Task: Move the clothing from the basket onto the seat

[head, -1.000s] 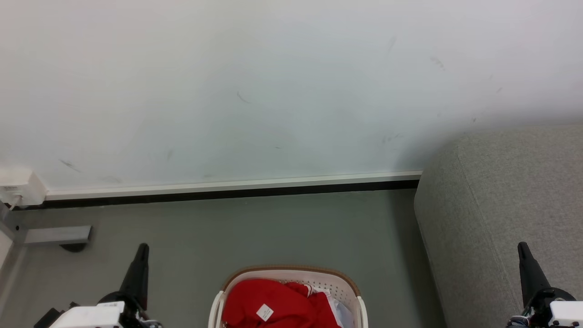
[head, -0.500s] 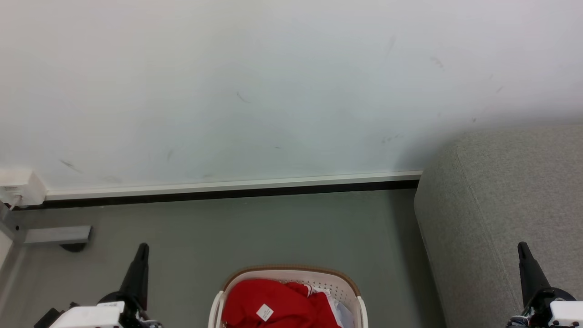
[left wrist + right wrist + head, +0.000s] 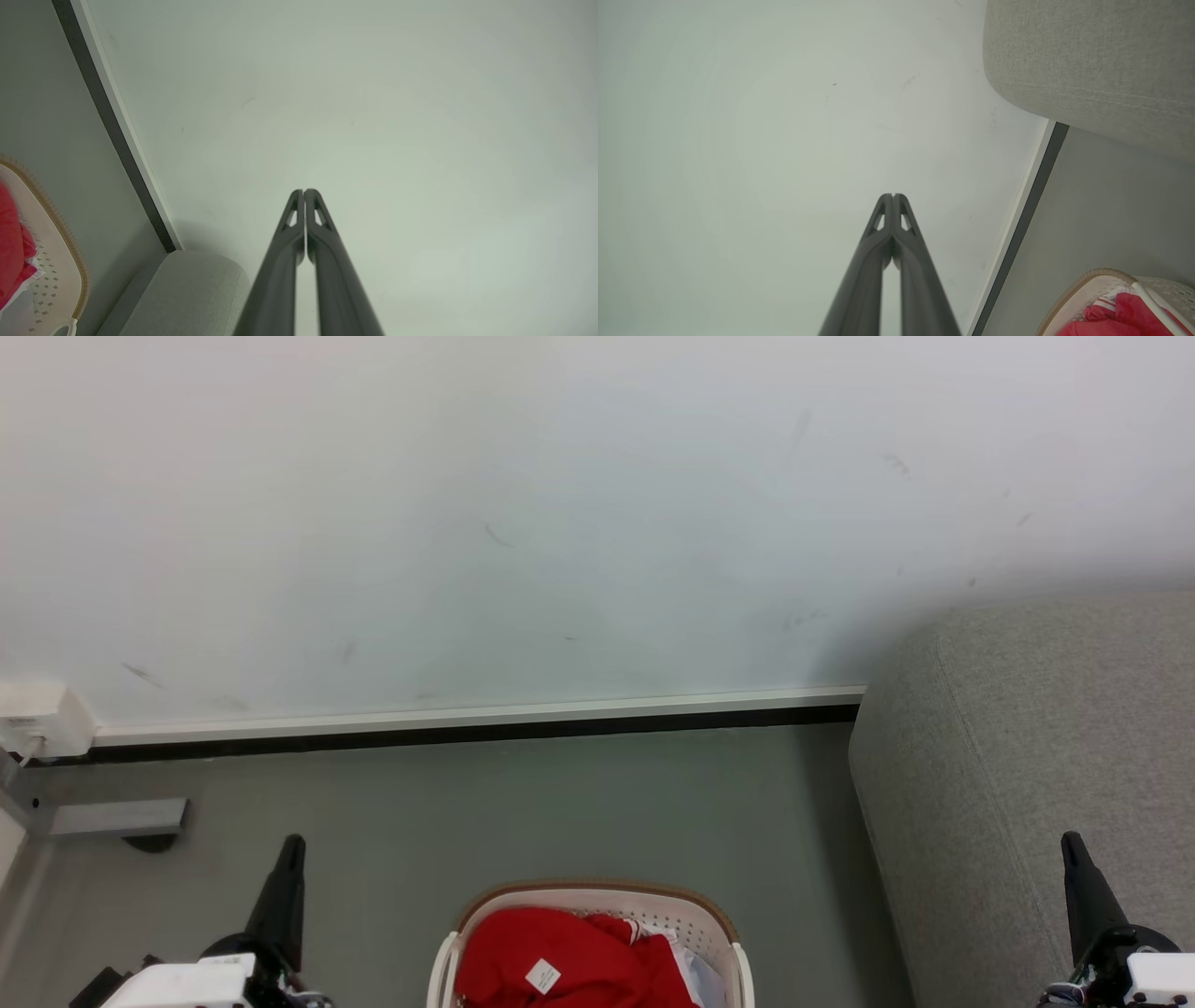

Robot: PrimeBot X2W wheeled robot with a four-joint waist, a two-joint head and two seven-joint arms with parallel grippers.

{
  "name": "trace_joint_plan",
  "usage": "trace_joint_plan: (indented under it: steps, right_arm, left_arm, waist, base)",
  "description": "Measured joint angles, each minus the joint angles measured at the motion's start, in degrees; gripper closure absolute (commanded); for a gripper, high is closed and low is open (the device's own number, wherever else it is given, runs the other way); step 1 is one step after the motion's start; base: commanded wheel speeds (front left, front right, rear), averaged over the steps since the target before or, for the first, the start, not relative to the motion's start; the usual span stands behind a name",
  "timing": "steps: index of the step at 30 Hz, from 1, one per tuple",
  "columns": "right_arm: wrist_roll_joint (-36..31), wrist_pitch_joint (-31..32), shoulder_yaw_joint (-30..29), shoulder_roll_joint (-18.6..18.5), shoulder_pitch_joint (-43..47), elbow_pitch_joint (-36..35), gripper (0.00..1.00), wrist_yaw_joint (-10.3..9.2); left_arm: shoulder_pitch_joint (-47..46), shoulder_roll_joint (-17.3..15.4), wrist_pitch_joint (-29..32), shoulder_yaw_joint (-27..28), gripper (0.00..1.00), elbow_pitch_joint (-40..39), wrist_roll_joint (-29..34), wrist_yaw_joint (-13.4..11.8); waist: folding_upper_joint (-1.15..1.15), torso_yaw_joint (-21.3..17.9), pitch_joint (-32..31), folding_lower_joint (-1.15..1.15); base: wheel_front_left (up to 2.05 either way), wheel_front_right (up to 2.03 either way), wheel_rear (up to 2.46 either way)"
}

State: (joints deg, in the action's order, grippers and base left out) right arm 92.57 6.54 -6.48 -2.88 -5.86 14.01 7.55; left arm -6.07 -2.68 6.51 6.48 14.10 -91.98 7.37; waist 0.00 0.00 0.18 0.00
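**both closed up, nothing in hand**

head view: my left gripper [image 3: 292, 842] pokes up at about 7 o'clock and my right gripper [image 3: 1071, 838] at about 5 o'clock, each showing as a single dark spike. in the wrist views the fingers [image 3: 278, 280] of each one are pressed together at the tips, so both are fully closed and holding nothing. they point at the pale wall [image 3: 560, 504].

the red clothing [image 3: 569, 947] is bunched up inside the cream laundry basket [image 3: 597, 889] at 6 o'clock. the basket sits on the grey floor [image 3: 560, 803] between my two grippers, well apart from both. a small white label [image 3: 542, 976] lies on top of the red fabric, too small for me to read. there's a bit of white stripe trim and something pale on the 3 o'clock side of the pile.

the grey sofa [image 3: 1046, 728] takes up the 3 to 4 o'clock area, with its rounded corner and seam line showing. my right gripper sits in front of its side. the basket is near the sofa, with a strip of floor between them. a white-and-black baseboard [image 3: 467, 719] runs along the bottom of the wall from 9 o'clock over to the sofa.
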Motion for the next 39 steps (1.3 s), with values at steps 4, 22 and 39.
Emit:
trace_joint_plan:
  steps: [4,22,39]
  right_arm:
    - [0.0,0.0,0.0,0.0,0.0,0.0,0.0,0.0]
    - [-6.31,-3.64,3.27,0.86,1.73,2.75,0.0,0.0]
    - [-28.64,-7.69,6.79,0.79,1.24,0.59,0.0,0.0]
  left_arm:
    - [0.0,0.0,0.0,0.0,0.0,0.0,0.0,0.0]
    - [2.21,0.83,-3.65,-1.46,0.0,3.18,3.69,-0.44]
    - [2.24,0.76,-7.67,-2.26,0.0,0.38,20.04,-3.97]
  waist:
    - [0.0,0.0,0.0,0.0]
    - [0.0,0.25,0.05,0.0]
    - [0.0,0.56,0.21,0.0]
  base:
    - [0.0,0.0,0.0]
    - [0.0,0.0,0.0]
    - [0.0,0.0,0.0]
